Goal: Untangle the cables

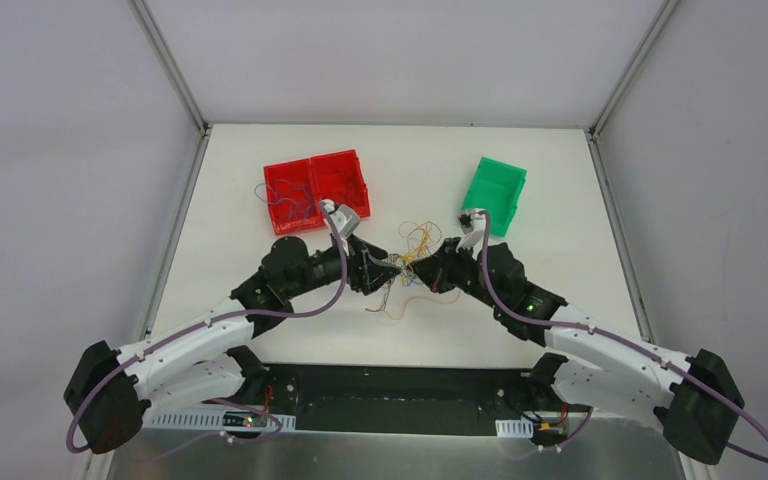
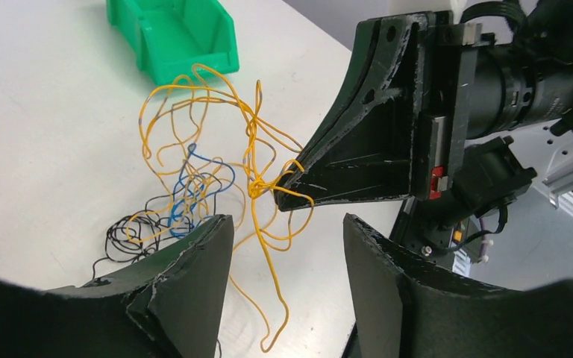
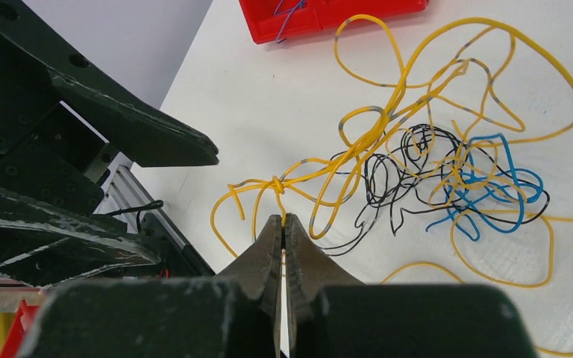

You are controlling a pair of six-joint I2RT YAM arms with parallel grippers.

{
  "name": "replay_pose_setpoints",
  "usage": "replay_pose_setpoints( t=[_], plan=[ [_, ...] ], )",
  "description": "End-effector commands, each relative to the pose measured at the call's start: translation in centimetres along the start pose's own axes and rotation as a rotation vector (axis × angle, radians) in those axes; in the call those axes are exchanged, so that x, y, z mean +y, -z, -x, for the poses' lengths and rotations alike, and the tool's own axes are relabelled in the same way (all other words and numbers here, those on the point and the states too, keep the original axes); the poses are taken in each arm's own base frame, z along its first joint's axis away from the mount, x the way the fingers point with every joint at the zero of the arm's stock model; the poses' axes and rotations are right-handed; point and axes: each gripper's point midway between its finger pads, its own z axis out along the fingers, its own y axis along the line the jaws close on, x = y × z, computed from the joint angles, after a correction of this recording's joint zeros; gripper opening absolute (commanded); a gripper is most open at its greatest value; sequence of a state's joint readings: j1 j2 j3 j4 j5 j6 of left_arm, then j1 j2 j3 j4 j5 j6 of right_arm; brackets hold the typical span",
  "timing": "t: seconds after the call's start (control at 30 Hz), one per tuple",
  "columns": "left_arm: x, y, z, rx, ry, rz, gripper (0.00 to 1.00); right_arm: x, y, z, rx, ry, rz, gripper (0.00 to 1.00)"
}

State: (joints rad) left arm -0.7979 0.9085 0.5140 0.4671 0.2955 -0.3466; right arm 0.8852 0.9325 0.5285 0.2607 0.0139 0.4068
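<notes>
Top external, cables (image 1: 418, 237) tiny, strands indistinct

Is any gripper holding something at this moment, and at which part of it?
The right gripper is shut on a yellow cable, just beside its small knot. The left gripper is open and holds nothing.

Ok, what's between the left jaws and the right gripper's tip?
Just yellow cable loops hanging off the right gripper, bare table beneath; the left wrist view shows it.
</notes>
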Motion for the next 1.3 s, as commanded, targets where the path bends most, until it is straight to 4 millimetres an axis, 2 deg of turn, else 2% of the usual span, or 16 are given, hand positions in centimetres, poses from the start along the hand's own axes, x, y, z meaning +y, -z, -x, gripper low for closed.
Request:
replay_pose_setpoints(
  t=[0.0, 0.07, 0.33, 0.47, 0.57, 0.6, 0.67, 0.77, 0.87, 0.93, 1.13, 1.2, 1.27],
  plan=[
    [-0.7, -1.1, -0.2, 0.061, -0.026, -0.044, 0.57, 1.5, -0.1, 1.7, -0.033, 0.01, 0.032, 0.0],
    [-0.3, -1.5, -0.6, 0.083, -0.019, -0.027, 0.58, 2.3, 0.0, 1.3, -0.008, 0.013, 0.076, 0.0],
    [0.6, -2.6, -1.8, 0.141, -0.005, 0.008, 0.57, 3.3, -0.1, 0.8, 0.025, 0.013, 0.13, 0.0],
    [0.9, -2.6, -1.7, 0.137, -0.008, 0.022, 0.32, 3.4, -0.2, 0.5, 0.039, 0.014, 0.141, 0.0],
    [1.3, -2.7, -1.6, 0.131, -0.011, 0.046, 0.0, 3.9, -0.3, 0.3, 0.056, 0.011, 0.163, 0.0],
    [1.7, -2.6, -1.5, 0.128, -0.01, 0.065, 0.0, 3.8, -0.4, 0.3, 0.052, 0.013, 0.157, 0.0],
    [2.5, -2.1, -1.1, 0.103, -0.015, 0.119, 0.0, 2.3, -0.4, 1.0, 0.013, 0.005, 0.076, 0.0],
    [3.9, -0.7, -0.3, 0.041, -0.023, 0.213, 0.0, -2.2, 0.2, 2.7, -0.102, -0.016, -0.176, 0.0],
    [5.4, 0.9, 0.3, -0.024, -0.024, 0.308, 0.0, -6.4, 1.6, 4.4, -0.209, -0.071, -0.396, 0.0],
    [6.3, 1.9, 0.9, -0.068, -0.019, 0.371, 0.0, -8.3, 2.5, 5.0, -0.246, -0.115, -0.474, 0.0],
    [7.3, 2.9, 1.1, -0.11, -0.007, 0.439, 0.0, -10.7, 4.1, 5.7, -0.303, -0.179, -0.577, 0.0],
    [6.8, 2.6, 1.1, -0.105, -0.014, 0.402, 0.0, -10.3, 4.2, 5.8, -0.298, -0.163, -0.551, 0.0],
    [6.1, 2.2, 1.0, -0.095, -0.019, 0.361, 0.0, -8.9, 3.6, 5.3, -0.251, -0.128, -0.466, 0.0]
  ],
)
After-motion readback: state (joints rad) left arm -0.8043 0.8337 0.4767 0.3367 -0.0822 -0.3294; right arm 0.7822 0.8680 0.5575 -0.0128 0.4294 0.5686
